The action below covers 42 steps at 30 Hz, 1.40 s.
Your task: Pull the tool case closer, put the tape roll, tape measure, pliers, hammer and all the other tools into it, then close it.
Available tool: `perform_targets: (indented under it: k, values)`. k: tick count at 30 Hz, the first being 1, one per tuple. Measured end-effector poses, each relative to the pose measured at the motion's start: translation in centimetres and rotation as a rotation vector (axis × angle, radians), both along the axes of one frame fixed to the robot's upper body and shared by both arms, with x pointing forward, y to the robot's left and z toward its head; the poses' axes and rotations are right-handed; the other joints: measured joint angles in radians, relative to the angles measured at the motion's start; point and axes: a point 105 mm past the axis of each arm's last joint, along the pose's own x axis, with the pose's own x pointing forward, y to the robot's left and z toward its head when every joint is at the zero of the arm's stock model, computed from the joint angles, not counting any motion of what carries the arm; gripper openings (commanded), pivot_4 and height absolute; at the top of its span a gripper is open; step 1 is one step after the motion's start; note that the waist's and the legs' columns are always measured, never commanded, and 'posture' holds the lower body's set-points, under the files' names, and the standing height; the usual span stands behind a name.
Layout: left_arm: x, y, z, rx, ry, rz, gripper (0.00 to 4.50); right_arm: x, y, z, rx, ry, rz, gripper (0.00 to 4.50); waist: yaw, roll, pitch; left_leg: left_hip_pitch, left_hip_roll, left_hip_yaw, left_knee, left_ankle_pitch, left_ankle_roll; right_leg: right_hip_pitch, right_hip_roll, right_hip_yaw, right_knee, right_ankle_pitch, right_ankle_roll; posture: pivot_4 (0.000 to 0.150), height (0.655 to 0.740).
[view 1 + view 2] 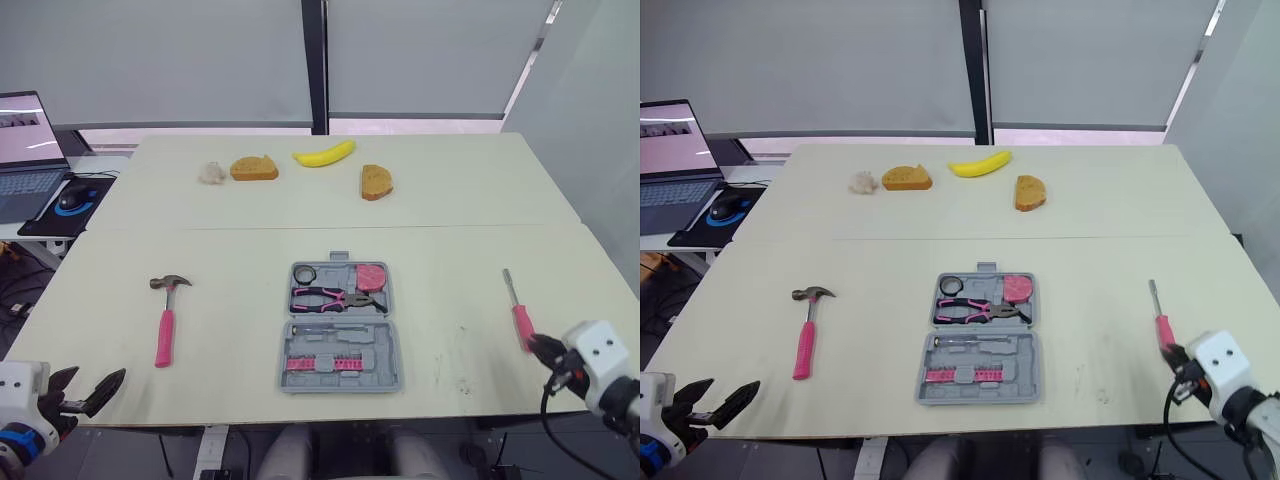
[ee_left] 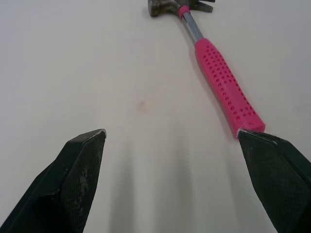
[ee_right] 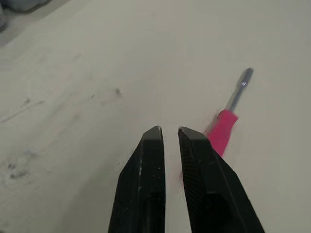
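Observation:
The grey tool case (image 1: 392, 330) lies open in the middle of the near table. In it I see a black tape roll (image 1: 304, 274), a pink tape measure (image 1: 371, 274), pink-handled pliers (image 1: 330, 298) and a row of bits. A pink-handled hammer (image 1: 165, 320) lies left of the case, head away from me. Just short of its handle end, my left gripper (image 2: 170, 136) is open at the table's front left edge. A pink screwdriver (image 1: 517, 310) lies at the right. My right gripper (image 3: 170, 130) is shut and empty, its tips well above the screwdriver's handle (image 3: 221, 131).
On the far table lie a banana (image 1: 324, 154), two bread slices (image 1: 254, 168) (image 1: 376, 182) and a whitish lump (image 1: 211, 173). A laptop (image 1: 28, 150) and mouse (image 1: 72, 197) sit on a side desk at the far left.

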Motion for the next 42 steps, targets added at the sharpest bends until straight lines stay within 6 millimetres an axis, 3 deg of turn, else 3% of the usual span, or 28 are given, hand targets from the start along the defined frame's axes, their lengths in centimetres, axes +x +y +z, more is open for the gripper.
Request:
perform_targets:
  k: [4, 11, 18, 21, 24, 28, 33, 38, 42]
  values:
    - [-0.4, -0.1, -0.2, 0.001, 0.011, 0.002, 4.50, -0.5, -0.2, -0.1, 0.008, -0.006, -0.003, 2.19, 0.000, -0.002, -0.001, 0.000, 0.001, 0.001, 0.000, 0.000, 0.000, -0.001, 0.000, 0.000, 0.000, -0.001, -0.001, 0.150, 0.7400]
    - [0.1, -1.4, -0.5, -0.021, 0.008, -0.021, 4.50, -0.6, -2.5, -0.5, 0.012, 0.016, -0.084, 4.31, 0.002, -0.002, -0.001, -0.001, 0.001, 0.001, 0.000, 0.000, 0.000, 0.000, -0.001, 0.000, -0.001, -0.001, -0.001, 0.150, 0.7400]
    - [0.2, -1.8, -0.9, -0.066, 0.015, 0.005, 4.50, -0.4, -2.8, -0.4, 0.022, 0.016, -0.084, 4.45, 0.002, -0.002, -0.001, -0.001, 0.001, 0.002, 0.000, 0.000, 0.000, 0.000, 0.000, 0.000, -0.001, -0.001, -0.001, 0.150, 0.7400]
    - [0.2, -1.8, -1.0, -0.080, 0.019, 0.027, 4.50, 0.6, -2.5, 0.7, -0.013, -0.014, -0.030, 4.45, 0.001, -0.001, -0.001, 0.000, 0.001, 0.002, 0.000, 0.000, 0.000, 0.000, 0.000, 0.000, -0.001, -0.001, -0.001, 0.150, 0.7400]
    - [0.6, -1.9, -0.8, -0.098, 0.001, 0.053, 4.50, 2.6, 0.0, 2.8, -0.063, -0.058, 0.149, 4.45, -0.003, -0.001, -0.001, 0.000, 0.002, 0.002, 0.000, 0.000, 0.000, 0.000, 0.000, 0.000, 0.000, 0.000, -0.001, 0.150, 0.7400]
    - [1.0, -1.9, -0.4, -0.126, -0.021, 0.082, 4.50, 5.5, 6.5, 7.0, -0.046, -0.164, 0.482, 4.45, -0.003, -0.001, -0.001, 0.000, 0.002, 0.001, 0.000, 0.000, 0.000, 0.000, 0.001, -0.001, 0.000, 0.000, -0.001, 0.150, 0.7400]
    - [0.4, -2.2, -0.5, -0.129, -0.025, 0.116, 4.50, 6.3, 12.3, 8.3, 0.009, -0.117, 0.792, 4.45, 0.002, -0.005, 0.001, -0.002, 0.000, 0.001, 0.001, -0.001, 0.001, 0.000, 0.000, -0.001, -0.001, 0.000, -0.001, 0.150, 0.7400]
    - [1.3, -2.9, 0.7, -0.099, -0.062, 0.127, 4.50, 6.6, 16.0, 9.4, 0.033, -0.099, 0.977, 4.45, 0.009, -0.006, 0.001, -0.002, 0.000, 0.000, 0.001, -0.001, 0.001, 0.000, 0.000, -0.002, -0.001, 0.000, -0.001, 0.150, 0.7400]
    - [3.2, -3.2, 1.8, -0.093, -0.105, 0.166, 4.50, 6.6, 16.8, 9.2, 0.049, -0.074, 1.014, 4.45, 0.018, -0.005, 0.001, -0.002, -0.001, 0.000, 0.002, -0.001, 0.000, 0.000, 0.000, -0.001, -0.001, 0.001, 0.000, 0.150, 0.7400]
